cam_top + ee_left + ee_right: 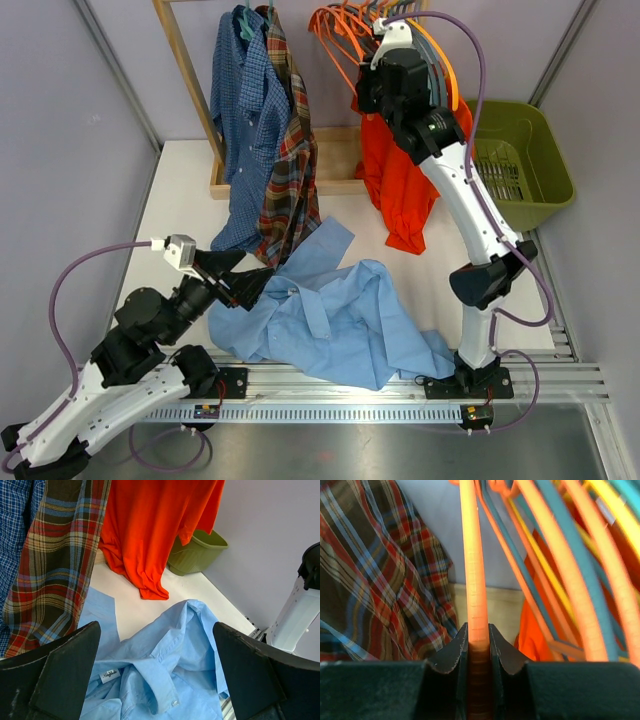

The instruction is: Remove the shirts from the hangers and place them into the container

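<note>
While the right gripper (479, 630) is pinching a stiff orange plastic hanger (471, 555), the left gripper (156, 635) is gaping empty before a limp light-blue shirt (175, 680).

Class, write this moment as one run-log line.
right fingers: shut on orange hanger | left fingers: open above light blue shirt on table | orange-red shirt: hanging

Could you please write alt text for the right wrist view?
The right claw grips an orange hanger that runs straight up the frame. A plaid shirt hangs at left; more orange, teal and yellow hangers fan out at right.
</note>
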{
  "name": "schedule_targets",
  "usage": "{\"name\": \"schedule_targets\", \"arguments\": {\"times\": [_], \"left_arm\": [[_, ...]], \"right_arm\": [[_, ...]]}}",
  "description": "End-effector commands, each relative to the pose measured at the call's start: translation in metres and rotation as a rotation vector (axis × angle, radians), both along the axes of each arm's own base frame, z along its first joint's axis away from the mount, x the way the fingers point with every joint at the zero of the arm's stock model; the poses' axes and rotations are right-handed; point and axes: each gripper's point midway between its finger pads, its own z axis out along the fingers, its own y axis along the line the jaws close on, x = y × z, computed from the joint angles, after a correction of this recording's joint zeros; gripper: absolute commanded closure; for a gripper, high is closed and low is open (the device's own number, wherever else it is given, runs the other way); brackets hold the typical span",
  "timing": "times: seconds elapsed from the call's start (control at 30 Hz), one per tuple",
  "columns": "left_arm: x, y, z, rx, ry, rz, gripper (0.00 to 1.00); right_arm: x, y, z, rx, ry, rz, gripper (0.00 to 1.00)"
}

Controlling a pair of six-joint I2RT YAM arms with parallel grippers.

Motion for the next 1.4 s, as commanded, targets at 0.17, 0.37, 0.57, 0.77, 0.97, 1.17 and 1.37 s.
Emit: {"name": "schedule_targets", "arguments": {"times": [0.17,0.37,0.57,0.77,0.97,1.17,1.37], "left_arm": [[-0.008,0.007,0.025,-0.053,-0.041,-0.013,0.01],[-0.01,0.008,0.019,-0.056,-0.027,-0.013,0.01],[-0.006,0.008,0.003,-0.038,0.009,0.008,0.01],[-0.008,0.013,0.002,-0.065,0.017,0.017,0.01],[-0.017,0.024,0.005,-0.089,0.014,0.021,0.01],[-0.019,0.03,-0.001,-0.097,0.022,0.033,0.01],[-0.02,0.033,-0.002,-0.099,0.019,0.042,0.01]], "right_arm": [[-0.071,-0.013,0.009,0.023,-0.014,0.033,0.01],[-0.204,0.027,-0.056,-0.008,0.073,0.194,0.0],[-0.309,0.1,-0.156,-0.043,0.29,0.41,0.01],[-0.349,0.173,-0.224,-0.105,0.414,0.521,0.01],[-0.349,0.2,-0.252,-0.097,0.469,0.512,0.01],[-0.342,0.183,-0.323,-0.224,0.569,0.347,0.0],[-0.354,0.16,-0.39,-0.285,0.695,0.255,0.01]]}}
